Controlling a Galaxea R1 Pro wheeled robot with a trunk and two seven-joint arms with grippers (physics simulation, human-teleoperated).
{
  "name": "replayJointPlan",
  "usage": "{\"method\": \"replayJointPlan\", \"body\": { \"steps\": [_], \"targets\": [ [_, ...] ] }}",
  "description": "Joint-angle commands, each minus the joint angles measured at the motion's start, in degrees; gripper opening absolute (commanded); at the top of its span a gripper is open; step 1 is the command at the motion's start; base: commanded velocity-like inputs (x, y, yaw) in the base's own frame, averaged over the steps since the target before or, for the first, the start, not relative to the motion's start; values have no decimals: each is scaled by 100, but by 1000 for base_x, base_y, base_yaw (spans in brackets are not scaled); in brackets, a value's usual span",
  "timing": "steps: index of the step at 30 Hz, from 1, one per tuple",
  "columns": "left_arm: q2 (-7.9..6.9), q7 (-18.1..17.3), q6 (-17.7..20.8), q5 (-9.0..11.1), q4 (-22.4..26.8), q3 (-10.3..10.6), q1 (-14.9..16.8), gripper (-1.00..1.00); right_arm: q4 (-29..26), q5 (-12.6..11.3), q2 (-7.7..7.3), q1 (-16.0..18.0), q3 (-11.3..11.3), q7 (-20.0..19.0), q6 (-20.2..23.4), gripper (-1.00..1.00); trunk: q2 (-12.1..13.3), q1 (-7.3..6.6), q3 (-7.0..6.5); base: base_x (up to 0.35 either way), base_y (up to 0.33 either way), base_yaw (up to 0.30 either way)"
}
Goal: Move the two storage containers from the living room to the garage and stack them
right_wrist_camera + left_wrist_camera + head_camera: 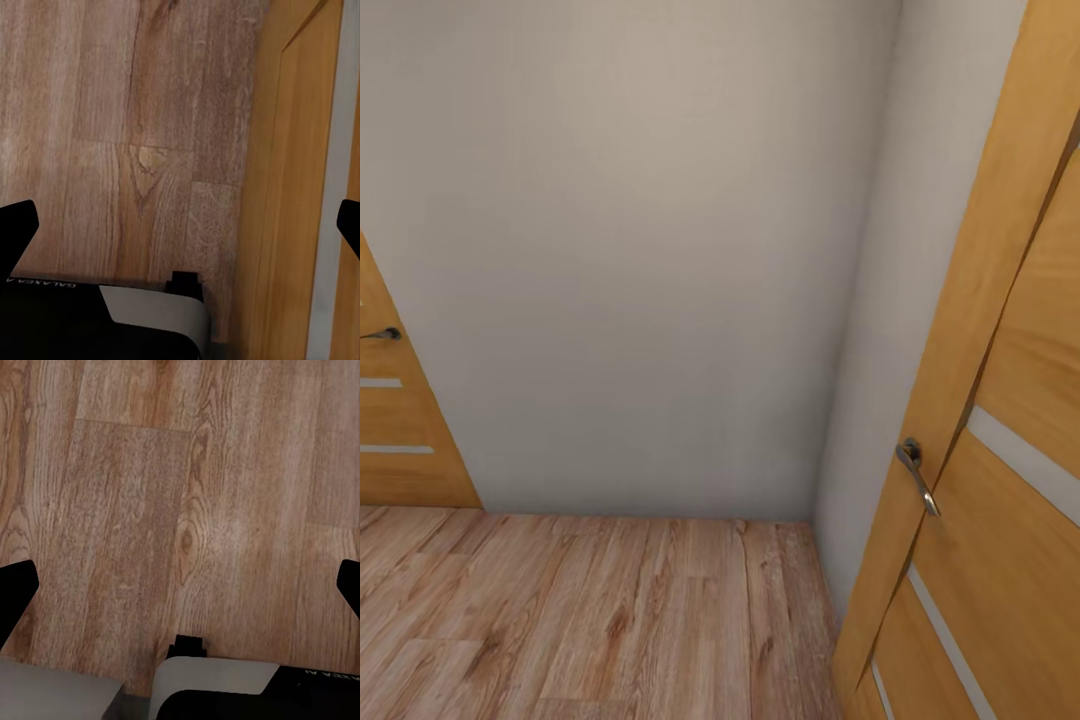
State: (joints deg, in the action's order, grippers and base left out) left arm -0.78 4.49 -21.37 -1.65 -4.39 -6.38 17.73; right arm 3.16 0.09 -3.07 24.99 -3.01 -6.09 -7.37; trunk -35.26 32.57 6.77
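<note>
Two wooden doors frame my head view: one orange-brown door (1000, 420) close on my right, with frosted stripes and a metal lever handle (916, 474), and a second door (400, 420) at the far left edge, with its own dark handle (382, 334). Between them stands a plain pale wall (630, 250), meeting a second wall at a corner toward the right. Below it runs light wood plank flooring (590, 620).

Left jaws (180, 585): spread wide, dark fingertips (15, 596) at opposite edges of the left wrist view, nothing between them but planks (150, 510). Part of my own grey and black body shows beneath.

Right jaws (180, 225): likewise released, fingertips (15, 232) far apart, holding nothing. Under them lies plank flooring (112, 112), and alongside it the orange-brown door panel (300, 187) with a pale stripe.

Storage containers: none visible from here; their place cannot be told. What I see matches the wood-floored side of the house rather than the garage concrete.
</note>
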Motion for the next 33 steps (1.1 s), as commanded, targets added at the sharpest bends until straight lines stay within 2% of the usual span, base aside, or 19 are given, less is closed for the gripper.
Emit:
{"method": "replayJointPlan", "body": {
  "steps": [1,12,29,33],
  "targets": [
    [-1,8,-43,-20,-27,-42,12,100,27,0,-1,13,-29,-11,-45,100,-9,2,10,1,0,0],
    [-1,8,-43,-20,-27,-41,12,100,27,3,-1,11,-30,-11,-45,100,-9,2,10,5,0,0],
    [-1,8,-43,-20,-27,-40,12,100,27,0,-1,9,-33,-13,-45,100,-9,2,10,301,0,0],
    [6,8,-43,-20,-27,-41,12,100,27,0,-1,10,-32,-14,-45,100,-9,2,10,89,0,0]
  ]
}}
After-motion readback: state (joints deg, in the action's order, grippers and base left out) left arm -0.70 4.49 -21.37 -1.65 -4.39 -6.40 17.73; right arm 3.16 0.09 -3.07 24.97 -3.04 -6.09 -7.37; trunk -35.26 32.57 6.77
